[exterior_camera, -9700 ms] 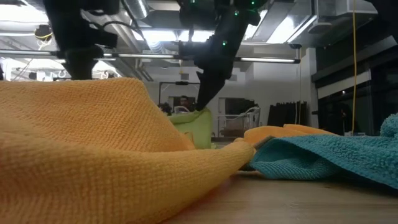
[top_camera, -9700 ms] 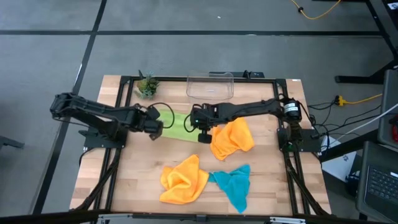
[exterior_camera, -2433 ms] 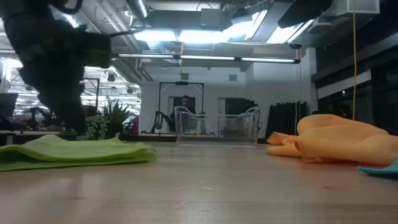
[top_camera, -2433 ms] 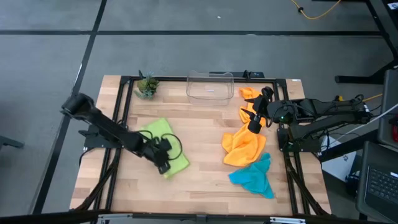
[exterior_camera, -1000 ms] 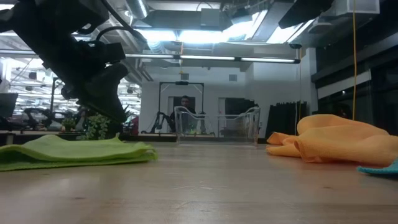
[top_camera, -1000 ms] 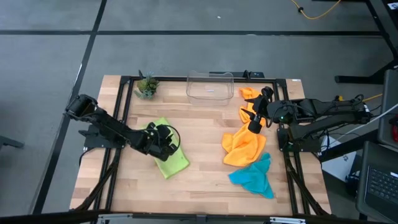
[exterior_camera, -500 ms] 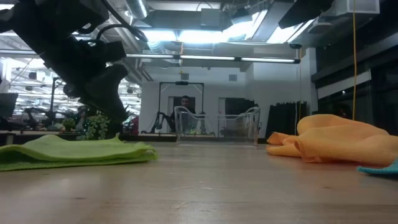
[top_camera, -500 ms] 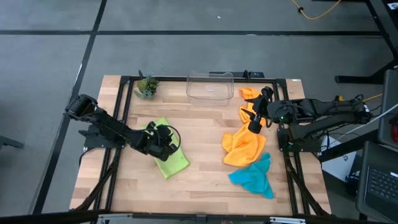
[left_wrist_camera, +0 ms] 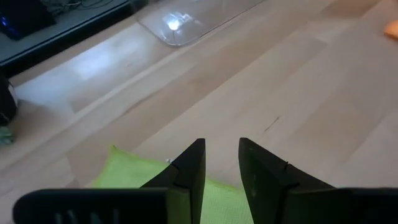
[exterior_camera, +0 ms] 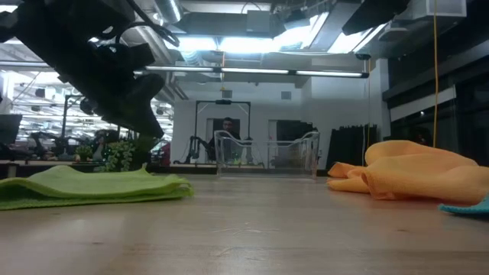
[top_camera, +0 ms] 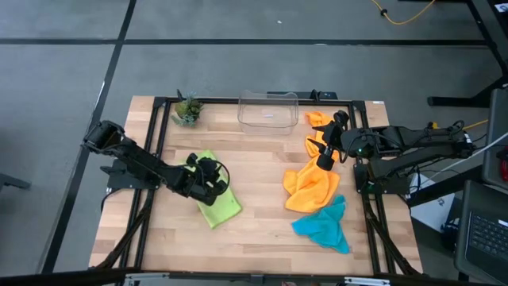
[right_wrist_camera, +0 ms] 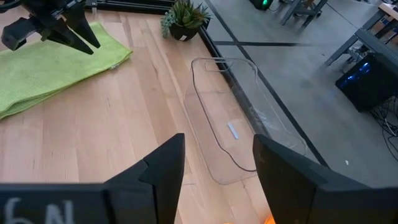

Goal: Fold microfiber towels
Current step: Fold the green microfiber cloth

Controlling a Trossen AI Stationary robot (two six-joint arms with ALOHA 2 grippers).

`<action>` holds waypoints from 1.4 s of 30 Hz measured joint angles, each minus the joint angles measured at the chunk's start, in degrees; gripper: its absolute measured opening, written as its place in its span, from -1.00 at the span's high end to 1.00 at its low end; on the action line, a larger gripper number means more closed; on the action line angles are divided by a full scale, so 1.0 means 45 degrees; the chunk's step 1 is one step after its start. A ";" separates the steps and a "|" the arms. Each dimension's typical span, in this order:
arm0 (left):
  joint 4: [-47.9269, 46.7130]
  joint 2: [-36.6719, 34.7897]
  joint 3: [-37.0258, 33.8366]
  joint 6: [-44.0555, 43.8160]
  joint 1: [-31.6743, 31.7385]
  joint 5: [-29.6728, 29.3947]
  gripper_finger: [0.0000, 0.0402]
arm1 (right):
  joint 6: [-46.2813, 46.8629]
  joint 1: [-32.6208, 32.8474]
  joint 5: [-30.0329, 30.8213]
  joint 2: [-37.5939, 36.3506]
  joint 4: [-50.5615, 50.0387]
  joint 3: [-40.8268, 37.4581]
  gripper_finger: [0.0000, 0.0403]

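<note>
Jaws on the left gripper [top_camera: 213, 175] are standing slightly apart with nothing between them, hanging just above the lime green towel [top_camera: 213, 196], which is lying flat and already doubled over at about eight o'clock from the table's [top_camera: 262, 238] middle. Over at two o'clock the right gripper [top_camera: 324, 151] is waiting with its jaws well parted and also holding nothing; it is hovering near the small orange towel [top_camera: 317, 120] bunched beside the clear bin [top_camera: 268, 110] at twelve o'clock.

To my eye the green towel's fold is looking finished, or close to it, and the arm is between steps. The larger orange towel [top_camera: 308, 189] is sitting crumpled at four o'clock, with the teal towel [top_camera: 324, 226] just beyond it toward five o'clock, touching its edge; neither is flattened yet.

Next, I would guess, one gripper is going to need to drop onto a corner of an orange towel, pinch it cleanly, and drag it out flat on bare wood before any folding. The potted plant [top_camera: 187, 109] at eleven o'clock is standing well clear of all that.
</note>
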 joint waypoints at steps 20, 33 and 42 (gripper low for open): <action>0.0999 0.0000 0.0005 0.0072 0.0000 0.1279 0.55 | 0.0000 0.0001 -0.0005 0.0000 0.0000 0.0000 0.04; 0.0999 0.0000 0.0005 0.0254 0.0000 0.1272 0.55 | 0.0000 0.0000 -0.0005 0.0000 0.0000 0.0000 0.04; 0.0999 0.0000 0.0005 0.0750 0.0000 0.1265 0.55 | 0.0000 -0.0001 -0.0005 -0.0002 0.0000 0.0000 0.04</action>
